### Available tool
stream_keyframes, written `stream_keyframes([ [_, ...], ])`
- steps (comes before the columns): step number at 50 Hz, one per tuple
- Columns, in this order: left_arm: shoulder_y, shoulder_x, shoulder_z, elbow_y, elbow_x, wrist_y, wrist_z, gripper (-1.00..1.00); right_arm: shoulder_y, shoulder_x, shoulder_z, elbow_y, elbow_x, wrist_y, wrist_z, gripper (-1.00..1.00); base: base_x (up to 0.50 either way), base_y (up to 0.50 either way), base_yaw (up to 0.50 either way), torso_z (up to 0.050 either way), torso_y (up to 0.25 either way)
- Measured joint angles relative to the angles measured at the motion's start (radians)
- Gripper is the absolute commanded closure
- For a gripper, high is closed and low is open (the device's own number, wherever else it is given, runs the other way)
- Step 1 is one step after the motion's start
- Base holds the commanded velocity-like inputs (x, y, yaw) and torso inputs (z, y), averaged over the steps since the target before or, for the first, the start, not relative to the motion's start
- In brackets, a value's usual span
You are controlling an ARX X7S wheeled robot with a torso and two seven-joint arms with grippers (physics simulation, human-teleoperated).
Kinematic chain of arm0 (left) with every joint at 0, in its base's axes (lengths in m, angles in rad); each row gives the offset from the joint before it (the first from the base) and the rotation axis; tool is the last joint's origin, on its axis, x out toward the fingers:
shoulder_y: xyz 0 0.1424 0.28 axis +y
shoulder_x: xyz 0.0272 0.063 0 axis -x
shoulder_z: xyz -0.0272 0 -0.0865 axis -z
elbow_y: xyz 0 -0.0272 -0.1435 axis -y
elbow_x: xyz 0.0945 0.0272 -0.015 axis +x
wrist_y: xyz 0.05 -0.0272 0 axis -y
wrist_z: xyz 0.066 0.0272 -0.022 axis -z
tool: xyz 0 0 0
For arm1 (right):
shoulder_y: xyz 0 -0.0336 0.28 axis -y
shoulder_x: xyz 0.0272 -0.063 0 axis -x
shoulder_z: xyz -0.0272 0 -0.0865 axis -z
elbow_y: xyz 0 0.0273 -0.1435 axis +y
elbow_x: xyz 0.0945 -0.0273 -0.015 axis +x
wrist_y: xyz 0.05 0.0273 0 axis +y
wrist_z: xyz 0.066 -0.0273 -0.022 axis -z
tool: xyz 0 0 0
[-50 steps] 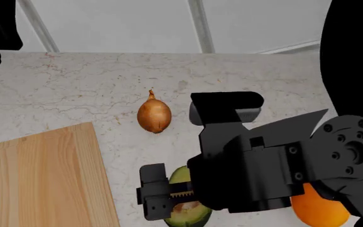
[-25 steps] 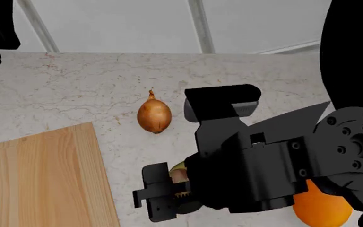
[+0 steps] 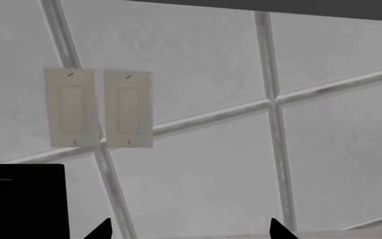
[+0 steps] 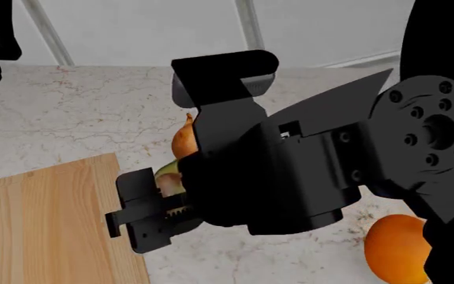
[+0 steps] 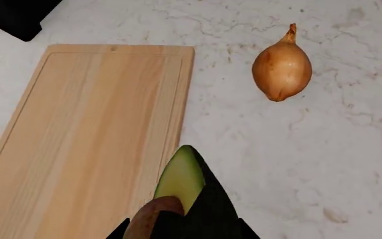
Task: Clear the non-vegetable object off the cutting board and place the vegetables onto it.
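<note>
Above the pale marbled tabletop [image 4: 69, 112], the robot's black right end effector [image 4: 160, 204] is clamped on the halved dark green avocado with a brown pit [image 5: 177, 199], carrying it clear of the surface just beside the near right edge of the rectangular light wooden cutting board [image 4: 45, 219]. Seen from the right wrist, the board [image 5: 85, 134] lies bare, its shallow groove running round the rim. Beyond the avocado, the small golden-brown onion with a pointed stem tip [image 5: 282, 67] rests on the stone, apart from the board. At the head view's lower right, the smooth round bright orange fruit [image 4: 396, 245] sits on the tabletop, well off the board. From the left wrist grey wall panels show; whether the left end effector is apart or together cannot be told.
</note>
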Motion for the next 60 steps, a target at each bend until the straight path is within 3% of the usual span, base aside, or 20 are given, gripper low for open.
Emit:
stream_keyframes([
  [25, -0.032, -0.014, 0.016, -0.012, -0.005, -0.002, -0.005, -1.00, -0.039, -0.175, 0.086, 0.128, -0.253, -0.017, -0.381, 1.00, 0.00, 0.00, 0.00, 0.000, 0.000],
  [60, -0.035, -0.026, 0.026, -0.010, -0.018, 0.000, -0.018, -1.00, -0.203, -0.218, 0.081, -0.040, -0.171, -0.059, -0.419, 1.00, 0.00, 0.00, 0.00, 0.000, 0.000],
])
